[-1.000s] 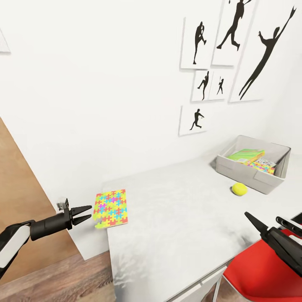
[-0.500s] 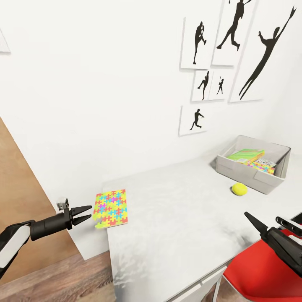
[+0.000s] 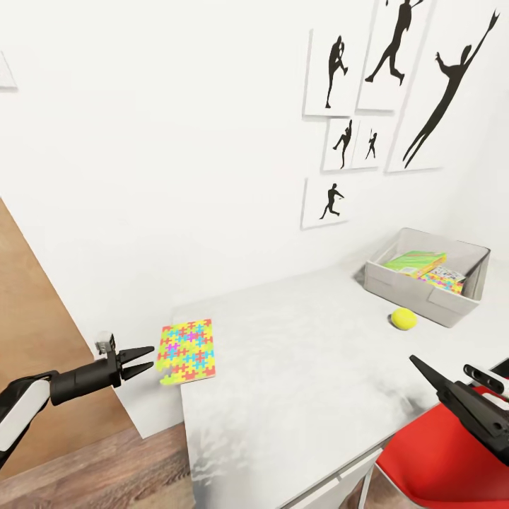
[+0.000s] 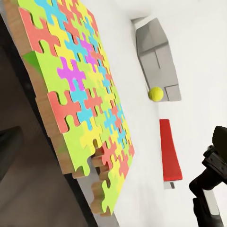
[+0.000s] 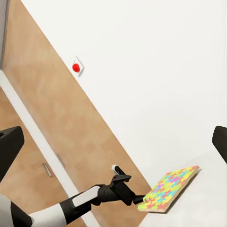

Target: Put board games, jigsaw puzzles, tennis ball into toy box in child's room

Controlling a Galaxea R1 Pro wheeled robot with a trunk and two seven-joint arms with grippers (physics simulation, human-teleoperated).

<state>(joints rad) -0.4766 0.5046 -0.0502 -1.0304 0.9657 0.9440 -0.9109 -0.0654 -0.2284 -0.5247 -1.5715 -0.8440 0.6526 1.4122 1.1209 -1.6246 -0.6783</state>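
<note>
Where the counter (image 3: 297, 367) ends nearest the left arm, a jigsaw (image 3: 187, 350) lies flat on its corner, one edge jutting a little past the rim. It is a thin, roughly square sheet of interlocking yellow, green, red, blue and magenta pieces; the left wrist view shows a pale brown backing under the printed face and a ragged, toothed border (image 4: 85, 123). The left gripper (image 3: 141, 360) is level with the jigsaw, just beside its overhanging edge, its two dark fingers spread wide with nothing between them; I cannot tell whether the tips touch the sheet.

Well apart from the jigsaw, at the far end of the counter against the wall, stands the toy box (image 3: 424, 293), a light grey bin with sloping sides. Inside it a yellow-green game box (image 3: 417, 261) leans over a second jigsaw (image 3: 442, 281). Between the toy box and the first jigsaw, but close to the box, a small yellow-green ball (image 3: 404, 319) rests on the counter.

The right gripper (image 3: 452, 378) hovers far from the jigsaw, over a red chair (image 3: 438, 459), its fingers spread wide and empty.
</note>
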